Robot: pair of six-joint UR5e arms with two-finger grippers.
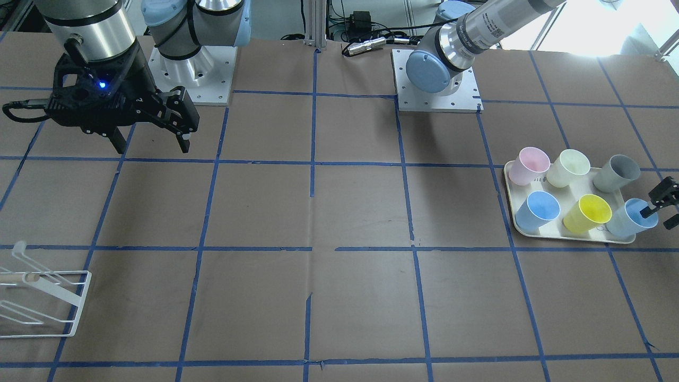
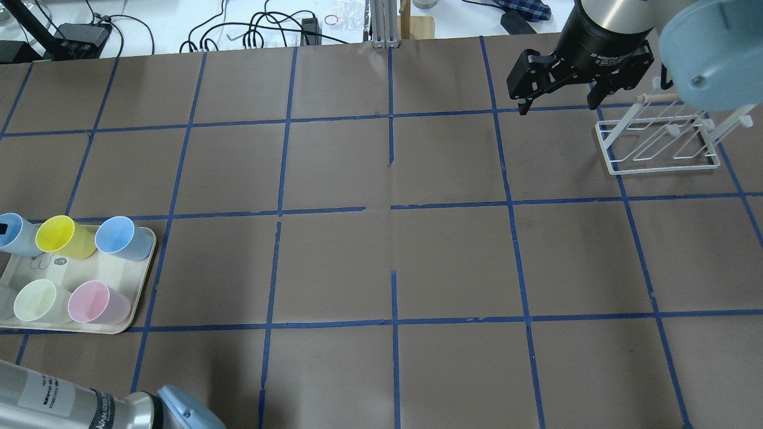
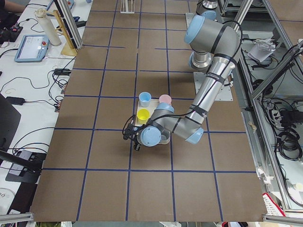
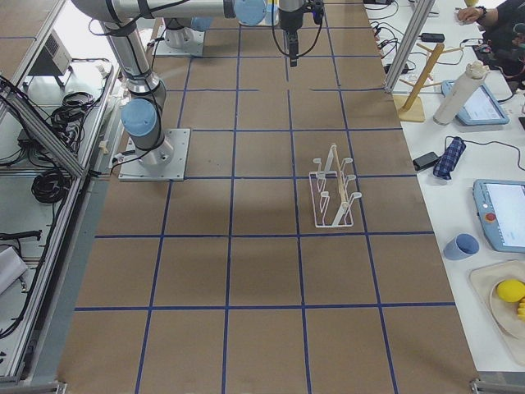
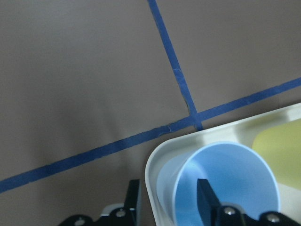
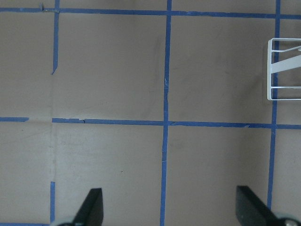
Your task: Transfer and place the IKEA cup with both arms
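Note:
The pale blue IKEA cup [image 1: 626, 223] stands at the corner of a cream tray [image 1: 522, 227], also seen in the overhead view [image 2: 18, 239]. My left gripper [image 1: 658, 216] is open and straddles the cup's wall. In the left wrist view one finger [image 5: 207, 197] is inside the cup [image 5: 230, 179] and the other is outside the tray's rim [image 5: 150, 165]. My right gripper [image 1: 152, 150] is open and empty, hanging above the paper near the far side of the table [image 2: 558, 109].
On the tray also stand a deeper blue cup [image 1: 537, 211], a yellow one [image 1: 586, 213], and pink [image 1: 530, 164], cream [image 1: 567, 167] and grey [image 1: 615, 172] cups. A white wire rack [image 2: 661, 140] stands close to the right gripper. Brown paper with blue tape lines covers the table.

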